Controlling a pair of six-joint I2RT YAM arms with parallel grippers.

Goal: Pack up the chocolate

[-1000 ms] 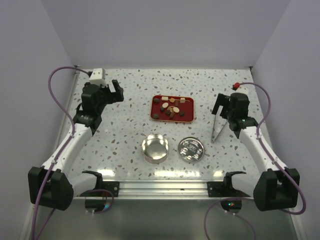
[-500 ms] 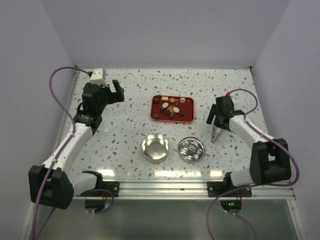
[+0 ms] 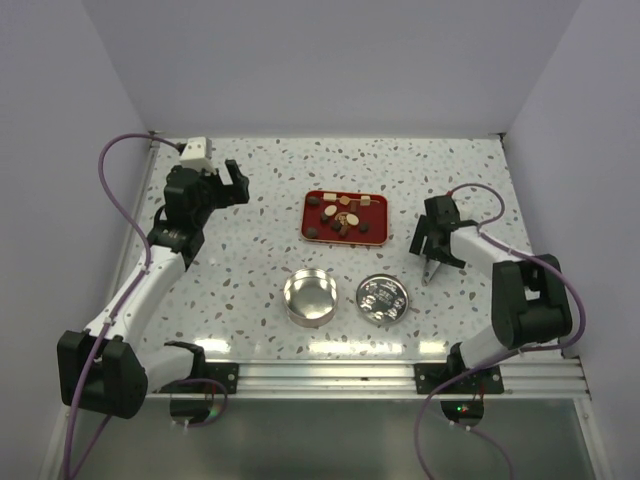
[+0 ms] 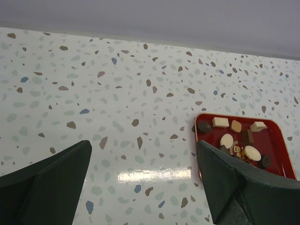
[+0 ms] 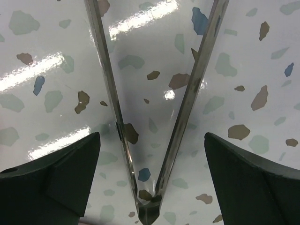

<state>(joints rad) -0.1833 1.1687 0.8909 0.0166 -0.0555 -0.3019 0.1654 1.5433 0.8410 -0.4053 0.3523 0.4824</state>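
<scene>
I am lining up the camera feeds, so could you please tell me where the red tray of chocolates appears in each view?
Top external: the red tray sits at centre, just behind the open round tin.
Left wrist: the tray is at lower right.
Right wrist: not in it; only the metal tongs show.
Shared landmark: the speckled tabletop, seen in all three.

Shiny metal tongs (image 5: 108, 79), glossy speckled tabletop (image 4: 117, 84)

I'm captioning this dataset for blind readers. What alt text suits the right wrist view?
Shiny V-shaped metal tongs lie on a white speckled table, hinge end at the bottom of the view. The right gripper is open, its two dark fingers on either side, clear of both tong arms.
</scene>
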